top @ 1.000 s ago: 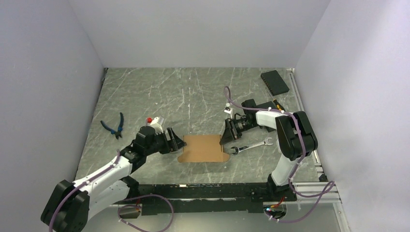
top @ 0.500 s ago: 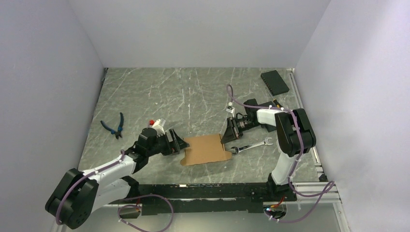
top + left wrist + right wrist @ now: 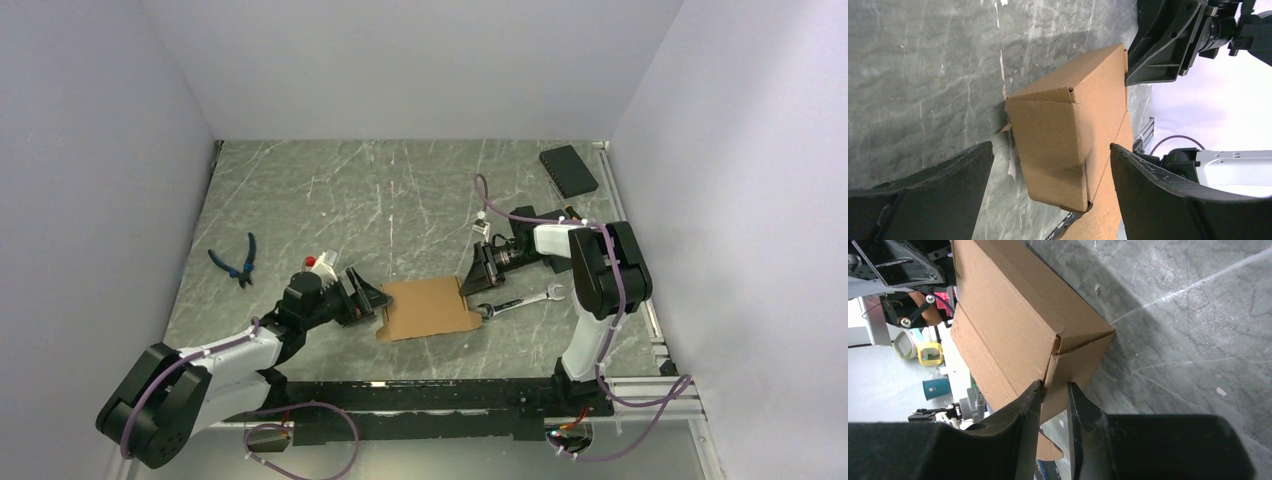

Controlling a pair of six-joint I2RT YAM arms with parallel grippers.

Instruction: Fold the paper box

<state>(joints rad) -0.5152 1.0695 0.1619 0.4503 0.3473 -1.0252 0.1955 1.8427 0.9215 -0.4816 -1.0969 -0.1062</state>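
The paper box [image 3: 427, 308] lay near the front middle of the surface [image 3: 400, 190], between the two arms. From above it looked like a flat brown sheet, but both wrist views showed it raised into an oblong shell, its long walls standing and its end panels only loosely tucked, with a flap trailing along the near side.

The right claw [image 3: 1053, 390] was pressed nearly together on the thin cardboard edge at the box's right end, pinching where two panels met at a corner seam. That grip probably served as an anchor, keeping the light shell from sliding or collapsing.

The left claw [image 3: 365, 298] was spread wide at the opposite end. Its fingers [image 3: 943, 180] flanked the left end panel without touching it, and the box end sat in the gap. It was likely lined up to squeeze or push that end closed against the right arm's hold.

A wrench [image 3: 515, 302] lay just right of the box, close to the right claw. Pliers [image 3: 238, 260] sat well apart on the left, and a black pad [image 3: 568, 169] at the far right corner.
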